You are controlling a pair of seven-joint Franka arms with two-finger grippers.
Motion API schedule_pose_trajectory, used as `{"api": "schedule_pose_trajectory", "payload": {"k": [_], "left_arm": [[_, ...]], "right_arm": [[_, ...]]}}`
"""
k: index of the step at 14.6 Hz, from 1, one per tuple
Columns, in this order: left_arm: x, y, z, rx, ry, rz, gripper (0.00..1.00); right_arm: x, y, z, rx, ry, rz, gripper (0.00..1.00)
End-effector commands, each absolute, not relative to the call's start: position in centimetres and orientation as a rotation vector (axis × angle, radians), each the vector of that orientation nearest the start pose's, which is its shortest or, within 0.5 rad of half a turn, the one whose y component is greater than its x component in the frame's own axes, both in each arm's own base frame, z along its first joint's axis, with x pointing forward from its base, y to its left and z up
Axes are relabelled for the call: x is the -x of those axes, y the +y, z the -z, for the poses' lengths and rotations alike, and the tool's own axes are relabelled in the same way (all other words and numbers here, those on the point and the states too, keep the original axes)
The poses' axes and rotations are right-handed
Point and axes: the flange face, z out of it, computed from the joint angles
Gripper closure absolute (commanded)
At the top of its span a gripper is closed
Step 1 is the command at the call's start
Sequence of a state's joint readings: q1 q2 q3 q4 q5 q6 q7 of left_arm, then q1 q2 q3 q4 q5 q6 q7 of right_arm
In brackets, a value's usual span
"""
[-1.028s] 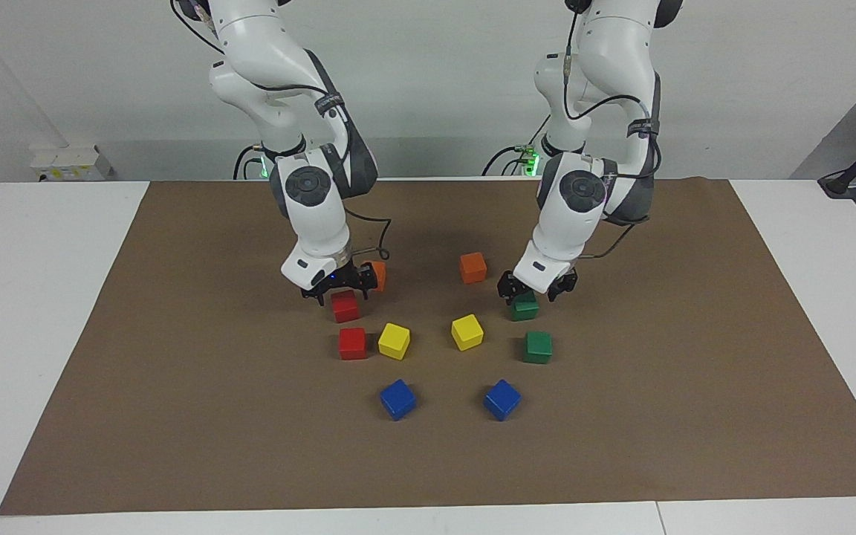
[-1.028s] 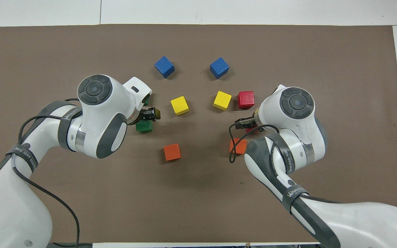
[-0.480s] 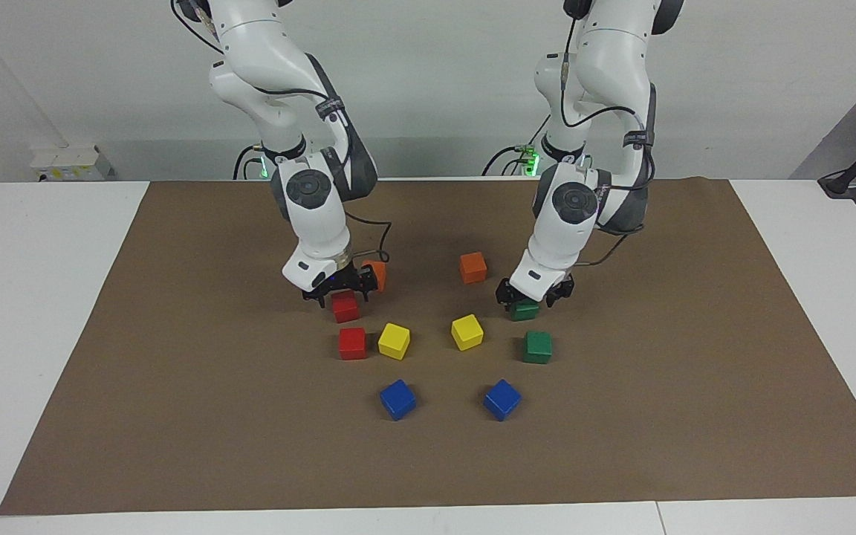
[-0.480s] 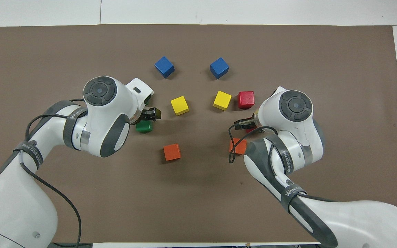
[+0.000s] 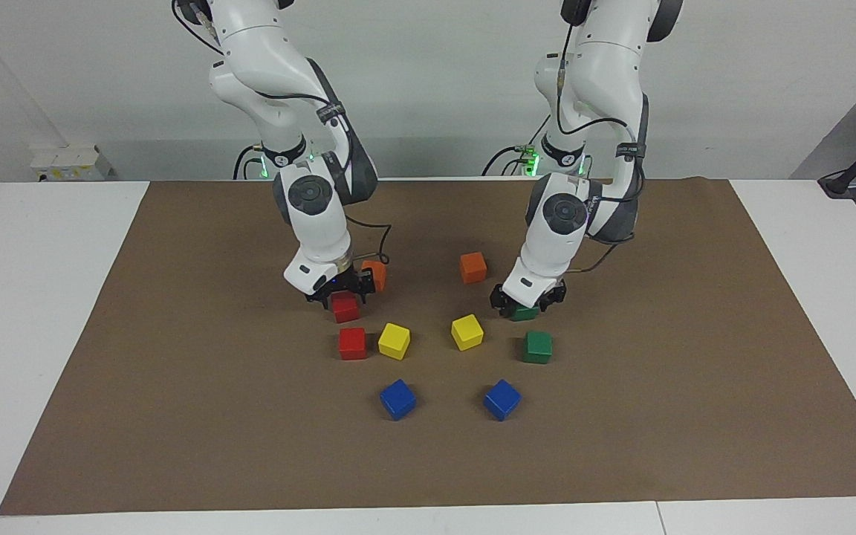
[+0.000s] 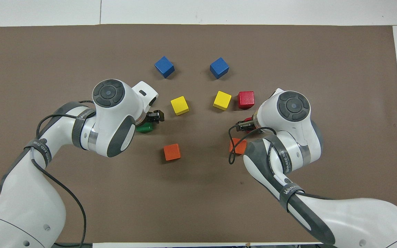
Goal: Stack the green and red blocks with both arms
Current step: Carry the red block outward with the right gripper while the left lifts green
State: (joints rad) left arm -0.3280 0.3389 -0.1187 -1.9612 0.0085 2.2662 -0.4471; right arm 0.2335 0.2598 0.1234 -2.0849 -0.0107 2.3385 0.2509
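Both arms have come lower since the earlier frames, each gripper settling down around a block. Left gripper (image 5: 523,300) now sits over the green block nearer the robots (image 5: 524,313), fingers straddling it at table level; right gripper (image 5: 342,290) sits likewise over the red block nearer the robots (image 5: 346,308). Neither block has left the brown mat (image 5: 175,357). Whether the fingers have met the block faces cannot be told, nor whether the jaws are closing in: a firm hold is not shown. Second green block (image 5: 538,347) and second red block (image 5: 352,343) lie undisturbed, each just farther from the robots than its partner; these are judged the stacking bases. Orange blocks (image 5: 472,267), yellow blocks (image 5: 467,331) and blue blocks (image 5: 501,400) take no part. Finding: the task stands at the grasp, with no stack begun. Next required is a secure squeeze, a straight lift, and a short carry onto the matching block; risk noted is nudging the neighbouring cubes
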Motion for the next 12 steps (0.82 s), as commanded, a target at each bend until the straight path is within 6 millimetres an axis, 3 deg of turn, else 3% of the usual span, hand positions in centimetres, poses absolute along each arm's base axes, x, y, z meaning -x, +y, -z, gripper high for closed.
{"api": "schedule_pose_trajectory", "payload": {"k": [1, 2, 3, 4, 8, 10, 12], "left_arm": [[-54.5, -26.3, -29.6, 3.139, -0.015, -0.041, 0.29], [-54.2, -26.7, -29.5, 3.139, -0.013, -0.041, 0.46], [-54.0, -26.8, -29.4, 3.137, -0.008, -0.044, 0.83], [-53.9, -26.7, -29.3, 3.134, -0.005, -0.053, 1.0], [-54.1, -26.6, -29.7, 3.135, -0.003, -0.051, 1.0], [-54.7, -25.8, -30.8, 3.139, -0.013, -0.03, 1.0], [-56.0, -23.0, -33.8, 3.142, -0.077, -0.009, 1.0]], "right_arm": [[-54.5, 19.7, -29.9, 3.105, -0.157, 0.0, 1.0], [-54.9, 19.1, -30.1, 3.105, -0.133, 0.007, 1.0], [-56.0, 17.8, -31.4, 3.105, -0.095, 0.022, 1.0], [-57.2, 16.1, -32.9, 3.106, -0.048, 0.023, 1.0], [-61.2, 9.5, -39.3, 3.108, -0.068, 0.034, 1.0], [-62.0, 4.9, -39.8, 3.109, -0.077, 0.043, 1.0], [-62.1, 1.9, -39.7, 3.11, -0.032, 0.026, 1.0]]}}
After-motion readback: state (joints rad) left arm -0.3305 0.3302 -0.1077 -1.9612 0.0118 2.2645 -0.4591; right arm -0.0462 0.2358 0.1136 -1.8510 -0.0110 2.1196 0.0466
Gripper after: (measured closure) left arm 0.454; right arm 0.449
